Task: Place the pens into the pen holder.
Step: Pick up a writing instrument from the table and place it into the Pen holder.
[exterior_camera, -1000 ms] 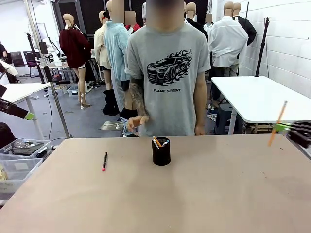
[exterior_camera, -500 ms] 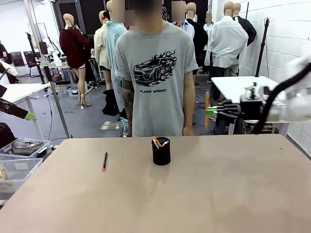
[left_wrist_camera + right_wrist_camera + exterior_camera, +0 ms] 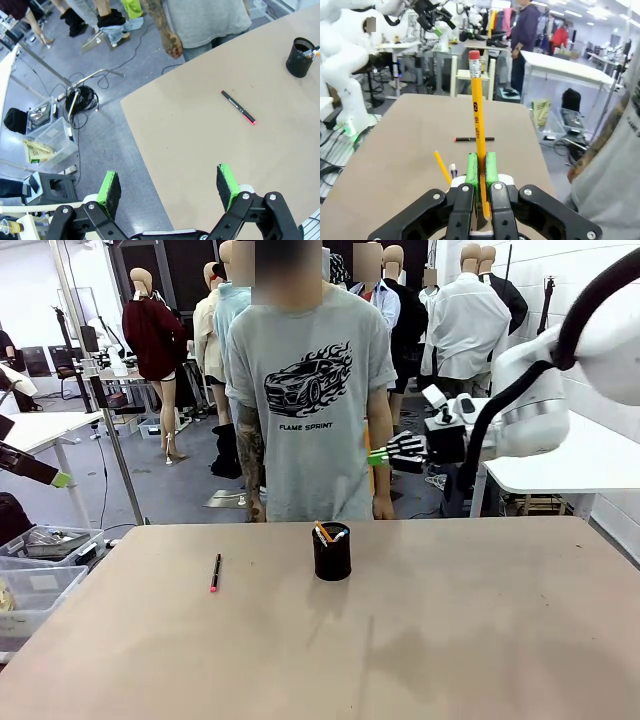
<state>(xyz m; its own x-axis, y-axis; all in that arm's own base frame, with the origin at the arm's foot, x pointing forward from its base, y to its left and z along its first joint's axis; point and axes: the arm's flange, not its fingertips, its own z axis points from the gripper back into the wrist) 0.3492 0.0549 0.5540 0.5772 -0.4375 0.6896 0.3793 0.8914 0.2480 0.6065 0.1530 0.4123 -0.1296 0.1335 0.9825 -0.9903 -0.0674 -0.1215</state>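
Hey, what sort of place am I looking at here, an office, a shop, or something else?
Most likely a robotics lab or workshop: a white robot arm holds a pencil at a plain work table, with clear storage bins and loose cables on the grey floor beside it.

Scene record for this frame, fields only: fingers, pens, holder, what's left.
left fingers: open, empty, high over the table edge
right fingers: shut on pencil, raised above the table's far side, in front of the person
pencil: yellow, roughly upright, eraser end away from the fingers
pen: dark, pink tip, lying flat, left of holder, untouched
holder: black cup, upright, mid-table, some pens already inside
left to do: pencil and pen not yet in holder
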